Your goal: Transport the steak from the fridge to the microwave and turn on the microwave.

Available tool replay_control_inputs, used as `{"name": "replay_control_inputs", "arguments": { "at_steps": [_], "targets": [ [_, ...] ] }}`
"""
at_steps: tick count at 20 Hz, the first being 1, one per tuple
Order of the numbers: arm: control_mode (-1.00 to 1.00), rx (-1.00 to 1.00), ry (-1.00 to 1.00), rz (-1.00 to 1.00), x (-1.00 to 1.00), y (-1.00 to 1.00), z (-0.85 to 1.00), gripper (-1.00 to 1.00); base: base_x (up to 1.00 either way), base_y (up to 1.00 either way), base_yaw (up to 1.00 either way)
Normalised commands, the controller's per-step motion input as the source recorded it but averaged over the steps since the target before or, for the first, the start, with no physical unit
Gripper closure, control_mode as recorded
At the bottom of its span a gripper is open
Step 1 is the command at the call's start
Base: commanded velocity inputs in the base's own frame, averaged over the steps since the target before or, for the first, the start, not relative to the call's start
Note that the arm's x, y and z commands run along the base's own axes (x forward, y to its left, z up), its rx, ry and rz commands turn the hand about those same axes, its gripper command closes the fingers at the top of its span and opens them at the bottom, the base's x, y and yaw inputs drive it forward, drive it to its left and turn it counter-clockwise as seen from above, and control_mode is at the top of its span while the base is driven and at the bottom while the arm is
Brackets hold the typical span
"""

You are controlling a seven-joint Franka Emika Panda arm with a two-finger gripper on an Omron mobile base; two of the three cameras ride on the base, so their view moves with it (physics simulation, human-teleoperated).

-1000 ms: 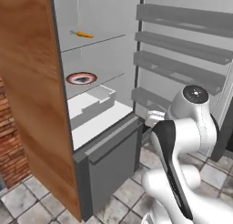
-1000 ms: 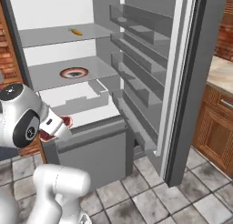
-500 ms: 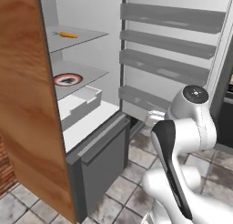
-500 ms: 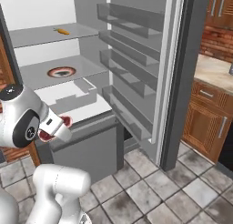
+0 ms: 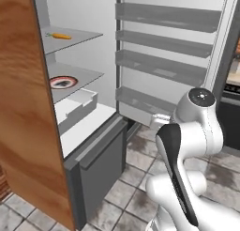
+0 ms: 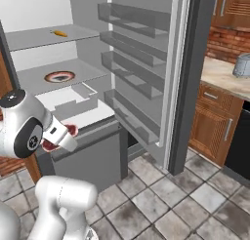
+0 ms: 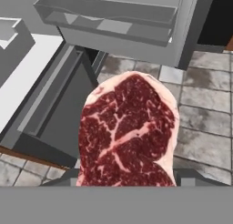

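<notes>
Over the tile floor my gripper [image 7: 125, 184] grasps marbled flat steak [image 7: 127, 132], fridge [image 5: 89, 145] w/ grey drawer beside.

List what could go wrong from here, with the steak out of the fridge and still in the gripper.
1. The steak sticks far beyond the gripper, pinched only at its near edge; it may slip onto the floor tiles in transit.
2. The fridge stands open, its door close beside the arm, which could clip it while swinging away.

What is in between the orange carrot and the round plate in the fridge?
Just a clear shelf and air. In the left base view the carrot lies on the upper shelf; the plate sits one shelf below.
</notes>
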Motion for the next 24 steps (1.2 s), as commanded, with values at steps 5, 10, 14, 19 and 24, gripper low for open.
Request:
{"name": "replay_control_inputs", "arguments": {
  "at_steps": [5,10,14,19,24],
  "targets": [
    [1.00,0.00,0.00,0.00,0.00,0.00,0.00,1.00,-0.48,0.00,-0.16],
    [1.00,0.00,0.00,0.00,0.00,0.00,0.00,1.00,-0.48,-0.03,-0.18],
    [1.00,0.00,0.00,0.00,0.00,0.00,0.00,1.00,-0.54,-0.13,-0.16],
    [1.00,0.00,0.00,0.00,0.00,0.00,0.00,1.00,-0.54,-0.21,-0.15],
    [1.00,0.00,0.00,0.00,0.00,0.00,0.00,1.00,-0.45,-0.28,-0.18]
  ]
}}
